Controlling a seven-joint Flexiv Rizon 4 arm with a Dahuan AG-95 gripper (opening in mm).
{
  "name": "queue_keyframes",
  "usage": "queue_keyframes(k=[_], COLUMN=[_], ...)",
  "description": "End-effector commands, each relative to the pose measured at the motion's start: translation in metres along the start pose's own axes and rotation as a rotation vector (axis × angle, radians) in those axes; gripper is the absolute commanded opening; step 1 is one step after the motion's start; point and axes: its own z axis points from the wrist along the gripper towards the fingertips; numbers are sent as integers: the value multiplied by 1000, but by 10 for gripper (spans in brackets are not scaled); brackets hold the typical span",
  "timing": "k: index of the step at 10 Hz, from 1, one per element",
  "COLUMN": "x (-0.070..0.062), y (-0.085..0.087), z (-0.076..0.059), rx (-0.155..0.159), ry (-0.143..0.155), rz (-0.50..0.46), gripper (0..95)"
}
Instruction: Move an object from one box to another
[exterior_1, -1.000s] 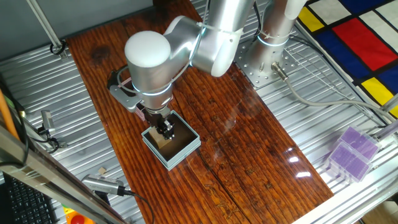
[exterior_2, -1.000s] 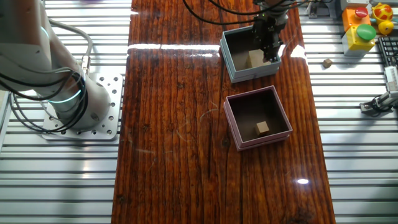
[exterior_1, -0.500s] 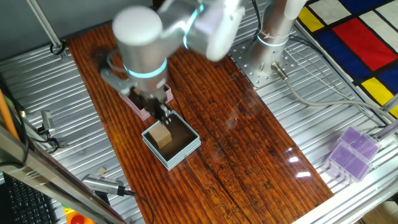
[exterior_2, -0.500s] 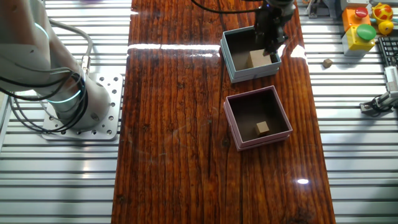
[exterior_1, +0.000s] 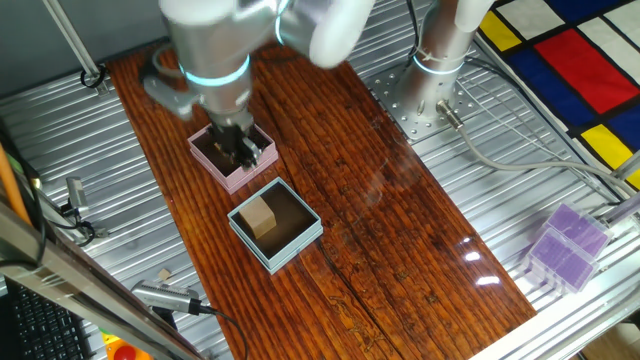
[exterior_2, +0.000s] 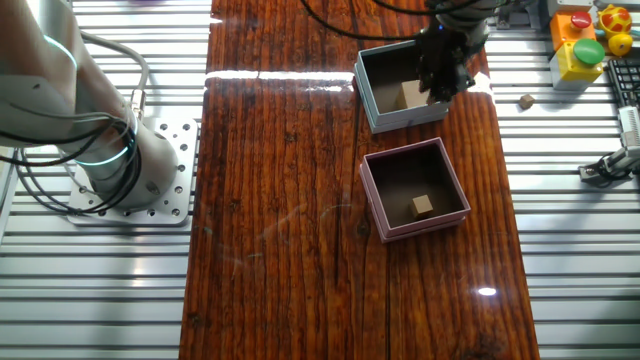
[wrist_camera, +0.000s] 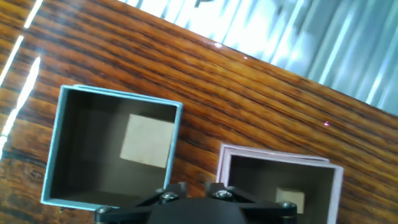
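Note:
The light blue-grey box (exterior_1: 286, 254) stands on the wooden table with a large tan block (exterior_1: 262, 216) inside it. The pink box (exterior_1: 234, 181) stands just behind it. My gripper (exterior_1: 240, 150) hangs above the pink box's near side, a narrow gap between its fingers and nothing in it. In the other fixed view the gripper (exterior_2: 438, 80) is over the right side of the blue box (exterior_2: 368, 88), and the pink box (exterior_2: 415, 229) holds a small brown cube (exterior_2: 423, 207). The hand view shows the blue box (wrist_camera: 53, 149) with the tan block (wrist_camera: 147, 148), the pink box (wrist_camera: 273, 154) with the cube (wrist_camera: 290, 199), and my gripper (wrist_camera: 193, 190).
The arm's base (exterior_1: 440, 60) is bolted at the table's far side. A purple plastic case (exterior_1: 565, 245) lies on the metal slats at the right. Tools (exterior_1: 170, 295) lie at the left edge. A button box (exterior_2: 580, 45) stands near the blue box.
My gripper has risen out of the blue box, leaving the tan block in it, and has moved toward the pink box.

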Motion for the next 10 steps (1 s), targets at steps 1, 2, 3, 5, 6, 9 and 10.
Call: queue_keyframes(k=[1, 2, 3, 5, 6, 9, 10], x=[0, 3, 7, 13, 16, 28, 34], y=[-1, -5, -11, -20, -23, -39, -48], z=[-1, -4, -5, -11, -13, -15, -12], rx=[11, 10, 3, 2, 7, 10, 5], ry=[25, 21, 14, -15, -12, -21, -16], rz=[-33, -53, -76, -47, -47, -73, -87], gripper=[0, 0, 0, 0, 0, 0, 0])
